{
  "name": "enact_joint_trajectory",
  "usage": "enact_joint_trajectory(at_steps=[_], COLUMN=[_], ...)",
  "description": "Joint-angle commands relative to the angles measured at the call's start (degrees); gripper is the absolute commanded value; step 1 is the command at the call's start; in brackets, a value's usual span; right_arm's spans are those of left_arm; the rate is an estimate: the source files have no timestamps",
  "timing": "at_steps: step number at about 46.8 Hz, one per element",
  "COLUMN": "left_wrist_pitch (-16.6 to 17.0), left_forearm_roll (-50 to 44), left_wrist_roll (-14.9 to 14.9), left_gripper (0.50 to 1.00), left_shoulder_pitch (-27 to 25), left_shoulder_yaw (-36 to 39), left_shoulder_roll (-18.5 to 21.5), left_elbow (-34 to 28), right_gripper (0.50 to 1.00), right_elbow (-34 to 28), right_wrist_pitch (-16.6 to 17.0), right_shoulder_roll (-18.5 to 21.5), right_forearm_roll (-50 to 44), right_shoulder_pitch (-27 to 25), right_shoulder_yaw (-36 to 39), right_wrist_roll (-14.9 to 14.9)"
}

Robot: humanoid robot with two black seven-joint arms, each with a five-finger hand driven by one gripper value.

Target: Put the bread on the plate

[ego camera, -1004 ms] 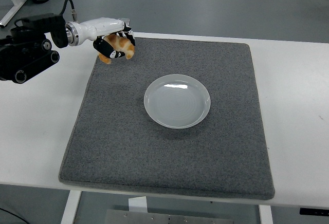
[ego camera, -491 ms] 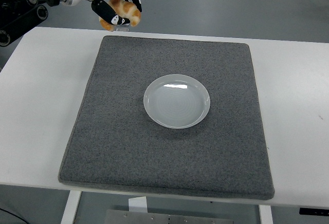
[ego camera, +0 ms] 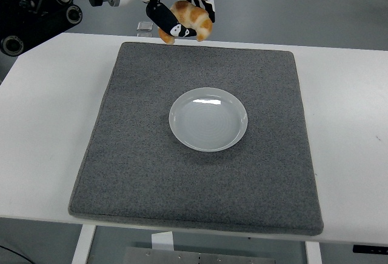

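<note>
Left hand (ego camera: 182,16) up at 11 o'clock, fingers (ego camera: 165,19) clamped on the bread (ego camera: 193,19), held above the mat's (ego camera: 139,155) far edge. Plate (ego camera: 208,119) sits mid-mat, bare.

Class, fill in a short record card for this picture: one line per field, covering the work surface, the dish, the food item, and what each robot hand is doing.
Surface: white table with a grey mat on it
Dish: white plate, empty, near the mat's middle
Food: bread, held in the air above the mat's far edge, not over the plate
Left hand: fingers closed around the bread
Right hand: not in view
</note>
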Motion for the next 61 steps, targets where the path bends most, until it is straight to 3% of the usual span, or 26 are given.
enact_joint_trajectory(at_steps=[1, 19, 34, 40, 54, 61], left_wrist_pitch=[0.0, 0.7, 7.5, 8.3, 10.9, 11.1], left_forearm_roll=[0.0, 4.3, 13.0, 13.2, 17.5, 17.6], left_wrist_roll=[0.1, 0.1, 0.2, 0.3, 0.8, 0.8], left_gripper=[0.5, 0.5, 0.5, 0.5, 0.5, 0.5], left_shoulder_pitch=[0.0, 2.1, 9.5, 11.6, 15.2, 16.1], left_shoulder_yaw=[0.2, 2.6, 3.2, 3.2, 4.9, 5.1], left_shoulder_roll=[-0.8, -2.8, -5.7, -6.1, -13.0, -14.3], left_elbow=[-1.7, -2.1, -1.3, -1.1, 4.9, 6.7], right_gripper=[0.952, 0.952, 0.952, 0.952, 0.952, 0.952], right_elbow=[0.0, 0.0, 0.0, 0.0, 0.0, 0.0], right_wrist_pitch=[0.0, 0.0, 0.0, 0.0, 0.0, 0.0], right_shoulder_roll=[0.0, 0.0, 0.0, 0.0, 0.0, 0.0], right_forearm_roll=[0.0, 0.0, 0.0, 0.0, 0.0, 0.0], right_shoulder_pitch=[0.0, 0.0, 0.0, 0.0, 0.0, 0.0], right_shoulder_yaw=[0.0, 0.0, 0.0, 0.0, 0.0, 0.0], right_wrist_roll=[0.0, 0.0, 0.0, 0.0, 0.0, 0.0])
